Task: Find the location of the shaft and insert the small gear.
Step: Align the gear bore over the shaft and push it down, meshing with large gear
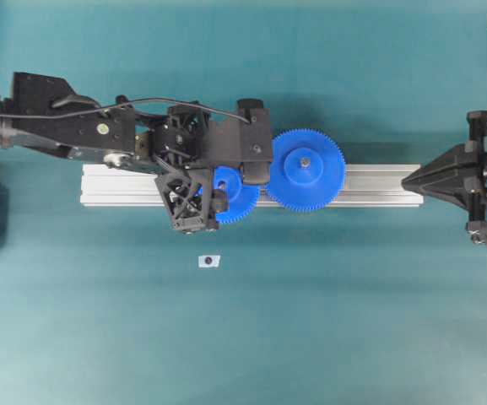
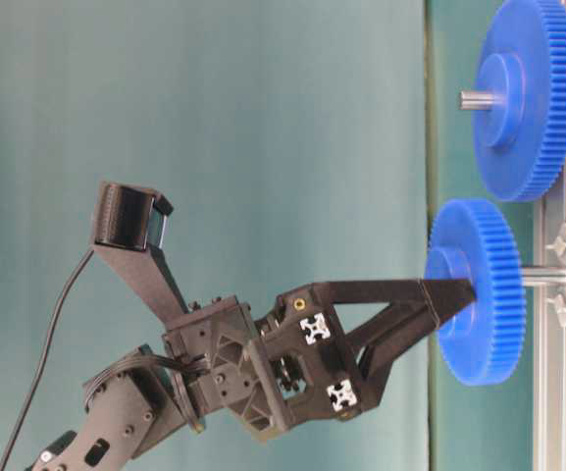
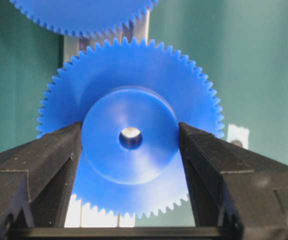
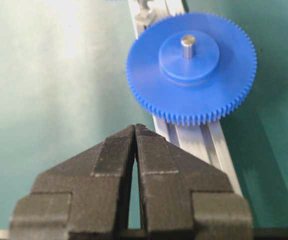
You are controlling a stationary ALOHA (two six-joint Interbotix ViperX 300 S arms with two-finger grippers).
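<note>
Two blue gears sit along the aluminium rail (image 1: 370, 187) right now, and the left gripper (image 3: 130, 137) has its fingers (image 3: 49, 160) clamped on the raised hub of the small gear (image 3: 129, 125), one finger on each side. From the table-level view the small gear (image 2: 474, 289) is held over the shaft (image 2: 545, 276) but not yet on it, with a bit of bare silver pin showing between the gear's back face and the rail, so it isn't seated. Through the centre hole in the left wrist view you can see something pale and metallic, the pin's end I think. The larger gear (image 1: 305, 170) is just beside it on its own pin, teeth looking close to touching the small one's. Right gripper (image 4: 135, 131) is well off at the rail's other end, fingers pressed together on nothing. Small white tag (image 1: 209, 261) lies on the teal mat (image 1: 353, 321) near the rail.
</note>
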